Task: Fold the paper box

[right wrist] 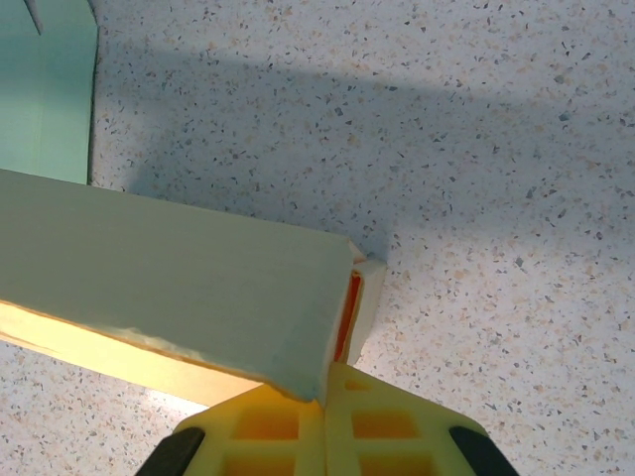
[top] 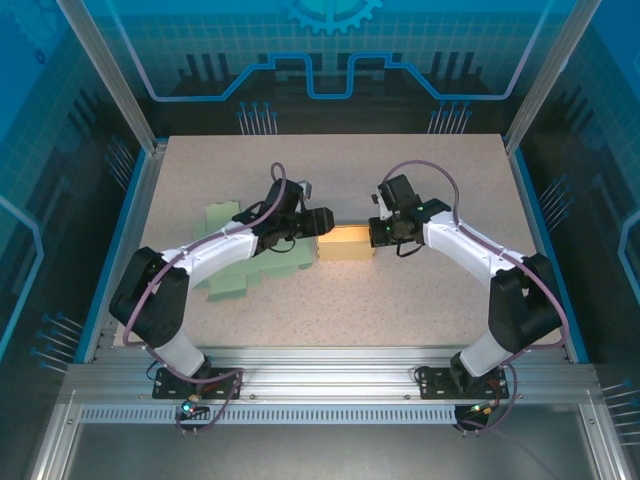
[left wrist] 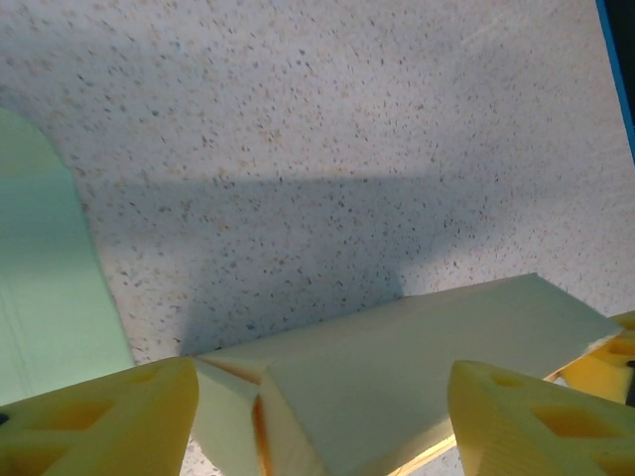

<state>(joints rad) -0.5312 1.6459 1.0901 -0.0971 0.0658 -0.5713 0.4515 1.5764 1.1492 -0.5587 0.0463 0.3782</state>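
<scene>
A: Where is the paper box [top: 345, 243] found?

B: It is seen lying on the table [top: 400, 300] as a long, pale yellow shape, directly between the two sets of jaws. One short end is met by the left gripper [top: 318, 222], the other by the right gripper [top: 378, 232].

A: How are the left jaws set?

B: They are held wide apart. In the left wrist view the near end of the box is framed between the two yellow fingers [left wrist: 99, 421]. A small end flap is seen just beside the finger on the left of that view. Whether the card is pressed by either finger cannot be told.

A: And the right jaws?

B: They are closed together. In the right wrist view a corner of the box's top panel is caught right at the tips, where the two fingers meet. Just ahead of those tips an orange inner face is exposed in a narrow gap, next to a small side flap.

A: What is placed further out?

B: Green sheets [top: 235, 255] are spread flat behind the left jaws, on the side away from the box, partly covered by the left arm. A corner of them is also seen well ahead of the right jaws, beyond the box. The speckled table surface is shown around everything.
</scene>
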